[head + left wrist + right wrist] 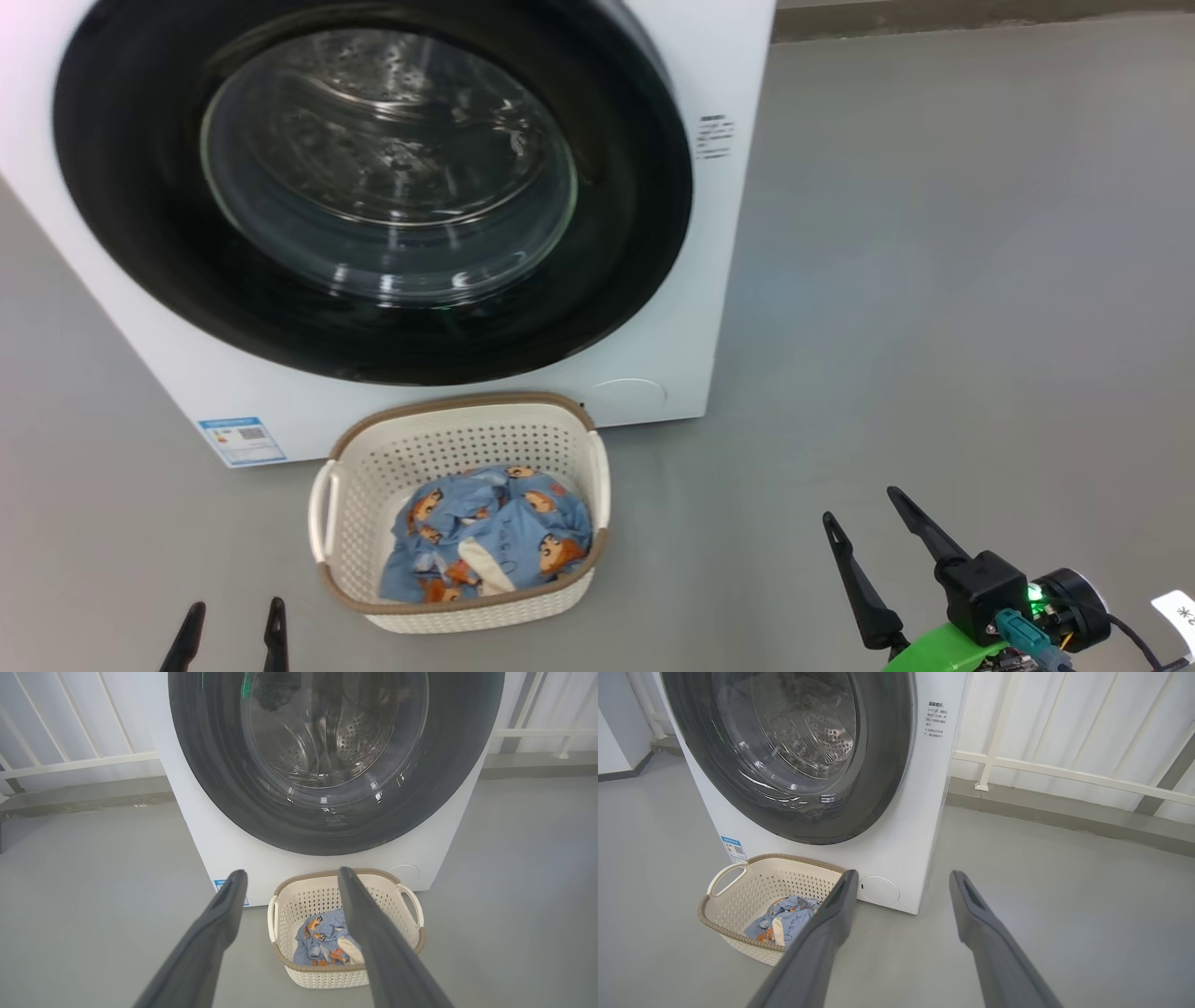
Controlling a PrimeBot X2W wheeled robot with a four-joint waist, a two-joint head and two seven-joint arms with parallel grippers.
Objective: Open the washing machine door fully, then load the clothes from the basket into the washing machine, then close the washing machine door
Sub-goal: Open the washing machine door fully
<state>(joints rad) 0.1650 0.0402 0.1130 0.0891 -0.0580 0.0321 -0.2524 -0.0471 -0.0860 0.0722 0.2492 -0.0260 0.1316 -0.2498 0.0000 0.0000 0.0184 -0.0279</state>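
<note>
The white washing machine point(653, 373) point(219, 844) point(915, 812) stands ahead on the floor. Its round door point(373, 187) point(336, 756) point(789, 751), black-rimmed with a glass bowl, lies flat against the front. The cream basket point(373, 485) point(299, 900) point(738, 896) sits on the floor just before the machine. In it lie the light blue clothes point(490, 532) point(322, 942) point(780, 917) with orange-brown cartoon prints. My left gripper point(231, 623) point(289, 877) is open, low and left of the basket. My right gripper point(864, 509) point(903, 877) is open, to the right of the basket, holding nothing.
Grey floor point(934, 280) spreads wide to the right of the machine. A white railing point(1064, 772) and wall run behind it, with a raised kerb point(84, 798) at the left rear. A blue label point(243, 441) marks the machine's lower left front.
</note>
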